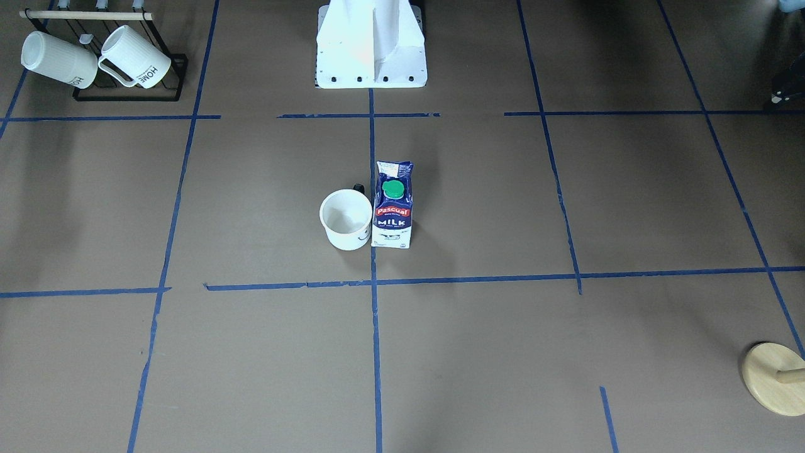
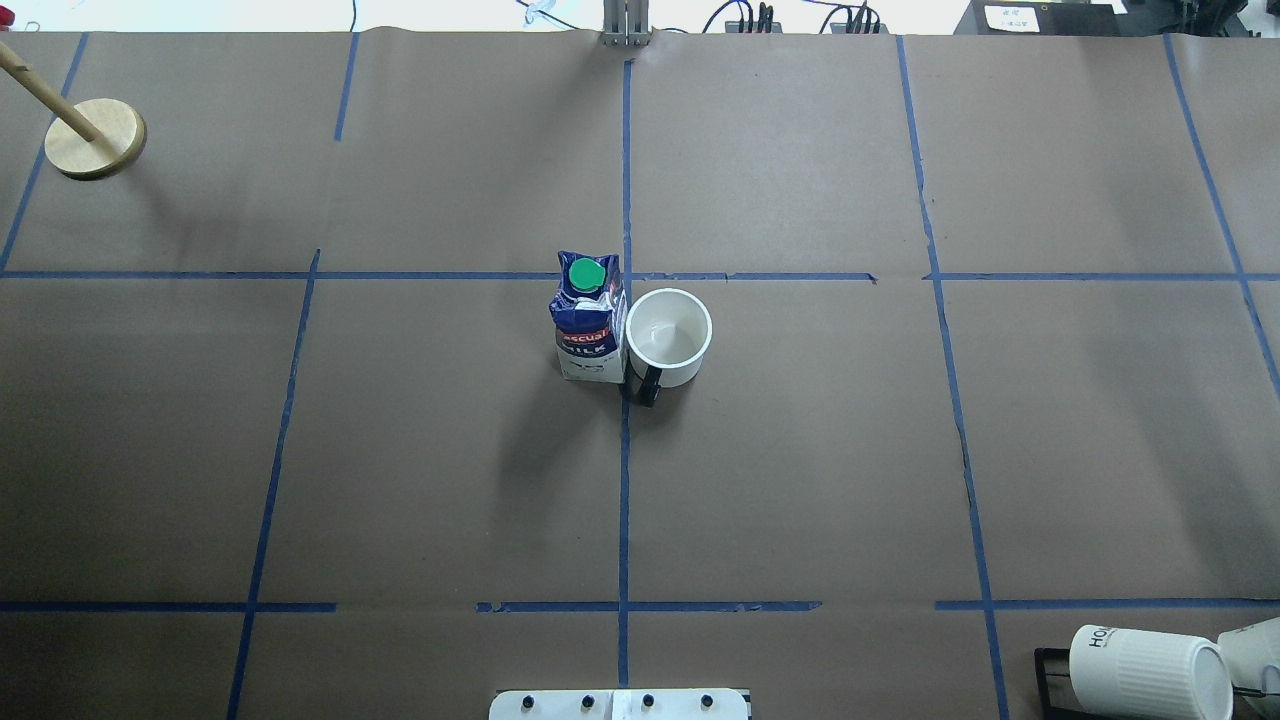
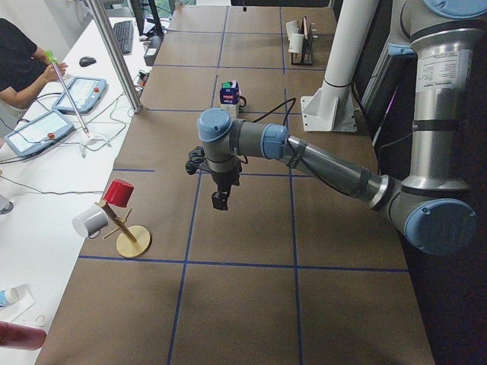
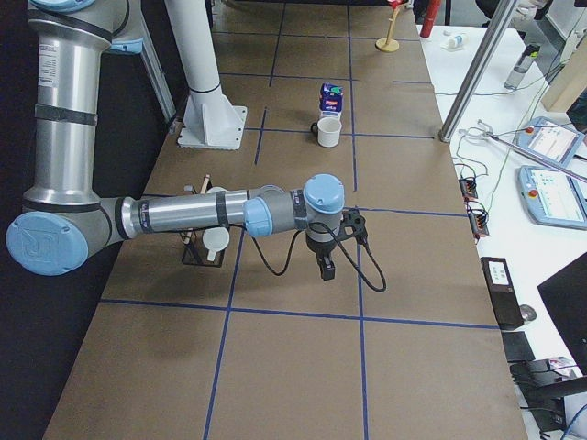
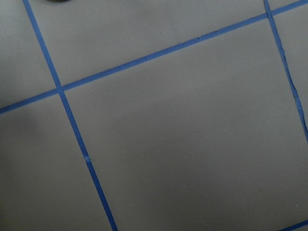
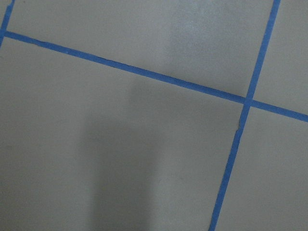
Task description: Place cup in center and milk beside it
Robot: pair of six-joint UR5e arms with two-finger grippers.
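Note:
The cup [image 1: 346, 220], a smooth white mug with a black handle, stands upright on the center [image 1: 373, 264] of the brown paper. It also shows in the overhead view [image 2: 668, 335]. The milk [image 1: 394, 207], a dark-blue and white carton with a green cap, stands upright against the cup's side, on the blue tape line [image 2: 588, 320]. My left gripper [image 3: 219, 201] hangs over bare paper far from both. My right gripper [image 4: 327, 269] does the same at the other end. I cannot tell whether either is open or shut. Both wrist views show only paper and tape.
A black rack with ribbed white "HOME" mugs [image 1: 94, 60] stands at the table corner on my right side [image 2: 1150, 670]. A round wooden stand [image 2: 95, 138] with hanging cups [image 3: 122, 220] stands at the far left. The white robot base [image 1: 371, 47] sits at the near edge.

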